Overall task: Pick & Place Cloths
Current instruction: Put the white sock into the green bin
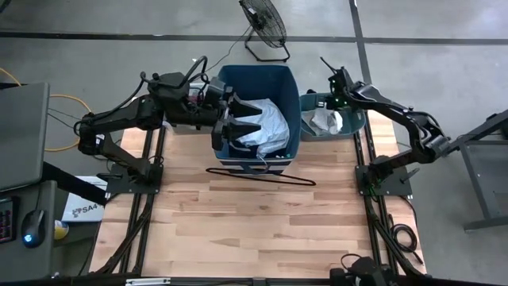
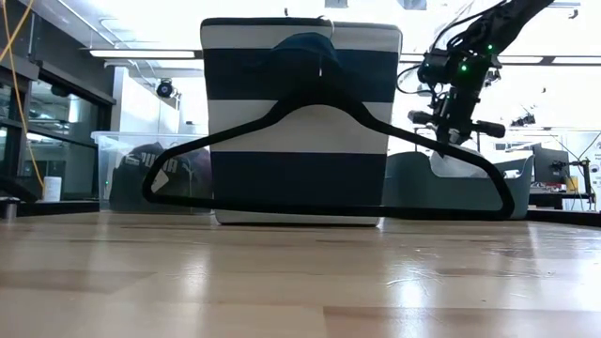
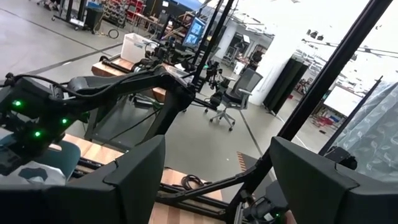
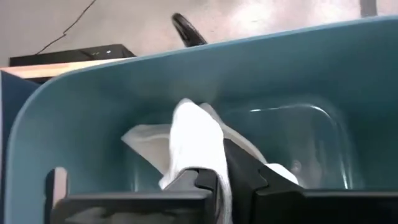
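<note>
Right wrist view | right fingers clamp white cloth inside teal tub | left fingers spread

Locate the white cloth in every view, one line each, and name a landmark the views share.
High view: white cloth in the teal tub, under the right claw.
Low view: it hangs from that claw, right of the striped bin, at.
Left wrist view: cannot tell.
Right wrist view: centre, pinched in the shut claw, at.
Shared landmark: the teal tub.
</note>
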Action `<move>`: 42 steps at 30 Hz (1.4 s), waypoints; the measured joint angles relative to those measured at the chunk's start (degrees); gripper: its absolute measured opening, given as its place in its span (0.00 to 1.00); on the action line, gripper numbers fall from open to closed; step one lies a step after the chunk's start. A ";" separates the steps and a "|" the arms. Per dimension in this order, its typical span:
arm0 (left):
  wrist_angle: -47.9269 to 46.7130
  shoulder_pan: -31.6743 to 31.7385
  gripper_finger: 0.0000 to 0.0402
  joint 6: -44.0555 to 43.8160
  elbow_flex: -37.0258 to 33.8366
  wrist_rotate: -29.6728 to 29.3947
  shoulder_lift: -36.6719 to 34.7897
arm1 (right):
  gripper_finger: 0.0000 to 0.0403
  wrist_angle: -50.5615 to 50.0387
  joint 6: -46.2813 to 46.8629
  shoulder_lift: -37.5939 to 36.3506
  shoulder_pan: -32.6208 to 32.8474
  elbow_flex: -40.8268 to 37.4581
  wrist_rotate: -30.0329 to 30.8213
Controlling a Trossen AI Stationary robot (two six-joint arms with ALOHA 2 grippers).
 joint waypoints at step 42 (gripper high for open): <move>-1.36 -0.02 0.71 0.29 -0.01 -0.02 0.35 | 0.54 -13.43 -7.27 -3.65 2.11 0.00 -5.71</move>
